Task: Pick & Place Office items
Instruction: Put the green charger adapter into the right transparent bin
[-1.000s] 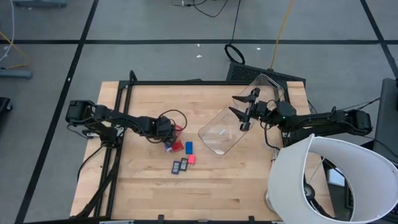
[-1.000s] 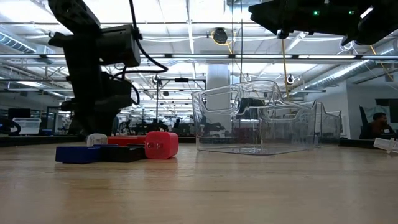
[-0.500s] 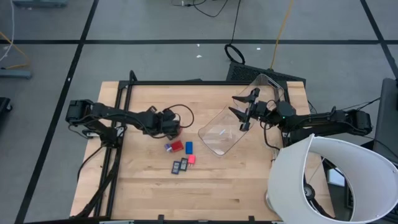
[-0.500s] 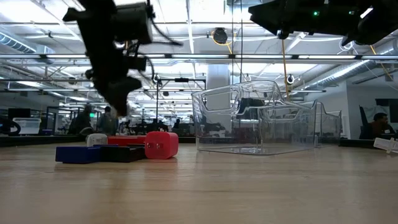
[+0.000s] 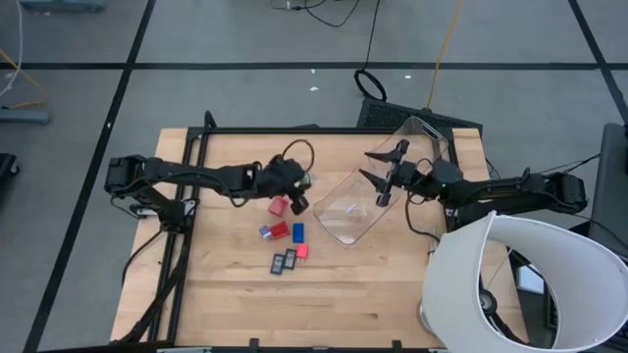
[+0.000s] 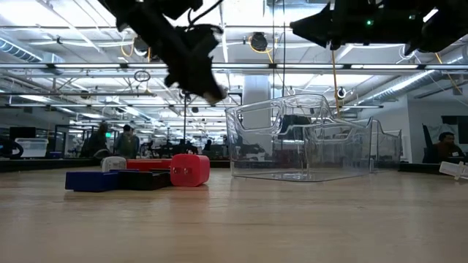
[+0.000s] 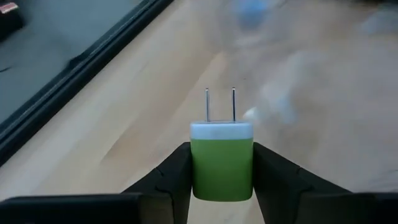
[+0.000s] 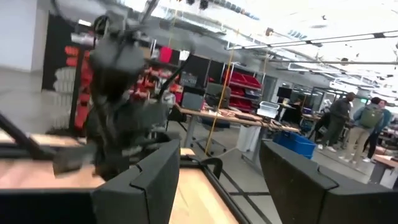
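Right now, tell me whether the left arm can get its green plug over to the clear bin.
Probably yes. The left gripper is shut on the green plug, raised above the table, and nothing stands between it and the clear bin. The right gripper hovers open above the bin's far side.

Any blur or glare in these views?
Left wrist view: green charger sharp in the left end effector, table behind smeared. Low view: the moving left arm blurred, ceiling lights blown out, clear bin glinting. Right wrist view: the other arm smeared. High view: clean.
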`<state>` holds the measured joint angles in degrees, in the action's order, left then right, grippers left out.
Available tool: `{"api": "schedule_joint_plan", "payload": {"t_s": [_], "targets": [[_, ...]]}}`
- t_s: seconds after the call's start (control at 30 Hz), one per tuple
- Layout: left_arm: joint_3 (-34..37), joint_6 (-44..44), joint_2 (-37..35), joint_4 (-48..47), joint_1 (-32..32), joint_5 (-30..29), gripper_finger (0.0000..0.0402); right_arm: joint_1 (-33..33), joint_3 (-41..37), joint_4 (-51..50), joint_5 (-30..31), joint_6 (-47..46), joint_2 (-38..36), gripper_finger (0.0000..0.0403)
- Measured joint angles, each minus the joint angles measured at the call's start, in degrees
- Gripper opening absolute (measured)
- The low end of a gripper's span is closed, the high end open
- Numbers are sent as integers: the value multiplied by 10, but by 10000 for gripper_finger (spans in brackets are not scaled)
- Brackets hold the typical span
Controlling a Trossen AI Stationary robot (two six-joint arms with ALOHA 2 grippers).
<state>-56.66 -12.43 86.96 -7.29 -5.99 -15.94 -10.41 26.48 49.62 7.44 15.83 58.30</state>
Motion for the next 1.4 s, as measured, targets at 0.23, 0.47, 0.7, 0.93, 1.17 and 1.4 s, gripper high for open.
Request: {"api": "schedule_joint_plan", "payload": {"t_s": [0.23,0.47,0.7,0.93,1.17,1.4], "targets": [[0,102,0,134,0,120,133,0,0,-32,-50,-1,0,210],[0,171,0,200,31,98,138,0,0,-15,-77,-31,33,207],[0,182,0,220,46,85,135,6,35,23,-108,-80,107,260],[1,194,0,223,54,66,142,28,89,-19,-157,-82,167,295],[1,189,0,223,54,69,135,34,126,-28,-180,-82,216,278],[1,195,0,222,62,69,143,34,127,-25,-181,-83,216,243]]}}
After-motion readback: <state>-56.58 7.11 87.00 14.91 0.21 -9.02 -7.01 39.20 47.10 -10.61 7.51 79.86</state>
